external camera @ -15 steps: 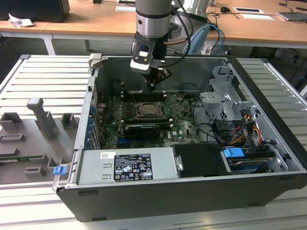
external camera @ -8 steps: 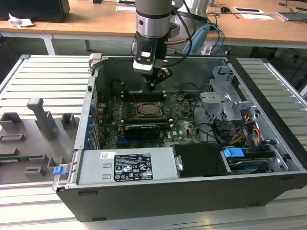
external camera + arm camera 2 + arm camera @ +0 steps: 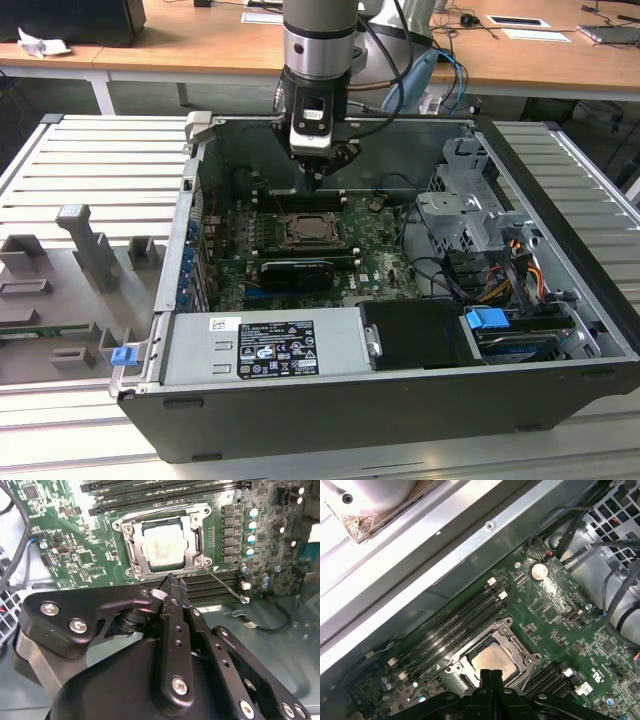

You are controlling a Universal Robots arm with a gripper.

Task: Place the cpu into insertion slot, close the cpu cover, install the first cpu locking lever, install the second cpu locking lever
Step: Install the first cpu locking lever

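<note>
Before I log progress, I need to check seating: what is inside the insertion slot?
The cpu lies flat inside the insertion slot, pale metal top up. The contacts beneath it are covered.

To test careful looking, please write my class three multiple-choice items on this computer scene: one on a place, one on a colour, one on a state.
1. Where is the cpu? A seated in the insertion slot; B lying loose elsewhere; C held aloft.
2. What colour is the motherboard? A red; B green; C white.
3. How is the cpu cover? A standing upright; B taken off; C flat around the cpu.
Answers: 1 A, it sits inside the socket's rim; 2 B, green shows in both wrist views; 3 C, its frame lies flat around the chip.
</note>
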